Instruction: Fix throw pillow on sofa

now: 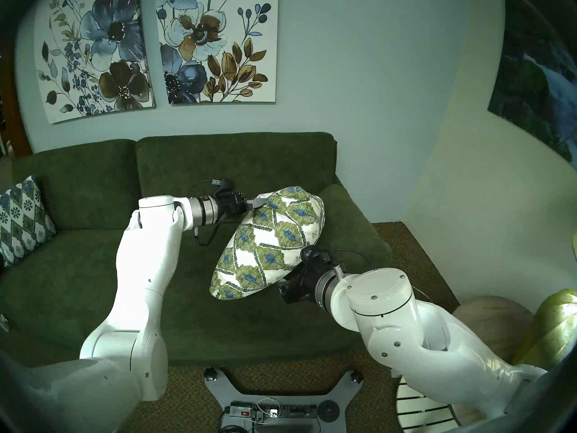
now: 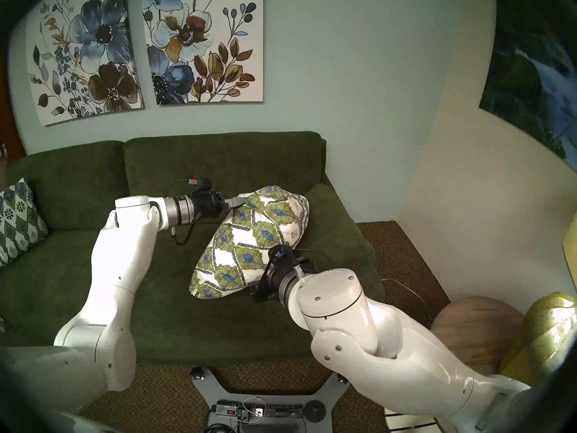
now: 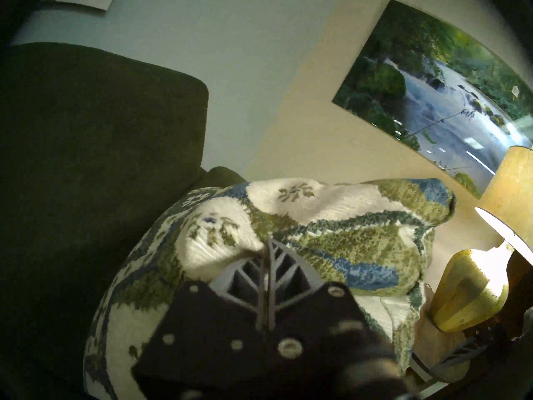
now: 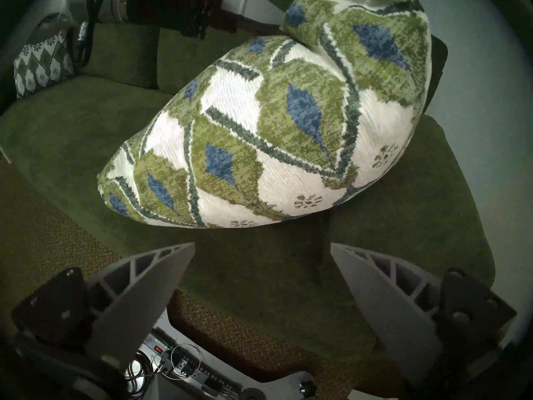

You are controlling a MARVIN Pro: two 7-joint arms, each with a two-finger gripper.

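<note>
The cream throw pillow (image 1: 268, 245) with green leaf diamonds and blue centres hangs tilted over the right half of the dark green sofa (image 1: 78, 285). My left gripper (image 1: 260, 202) is shut on a pinch of the pillow's fabric at its upper far edge, and in the left wrist view the fingers (image 3: 269, 272) meet against the cloth (image 3: 331, 217). My right gripper (image 4: 261, 255) stands open in front of the pillow's (image 4: 274, 131) lower side, apart from it, with nothing between its fingers.
A second patterned pillow (image 1: 20, 223) leans in the sofa's left corner. To the right of the sofa stands a yellow lamp base (image 1: 549, 326) on a round wooden side table. My base (image 1: 265, 401) with a power strip sits on the carpet in front.
</note>
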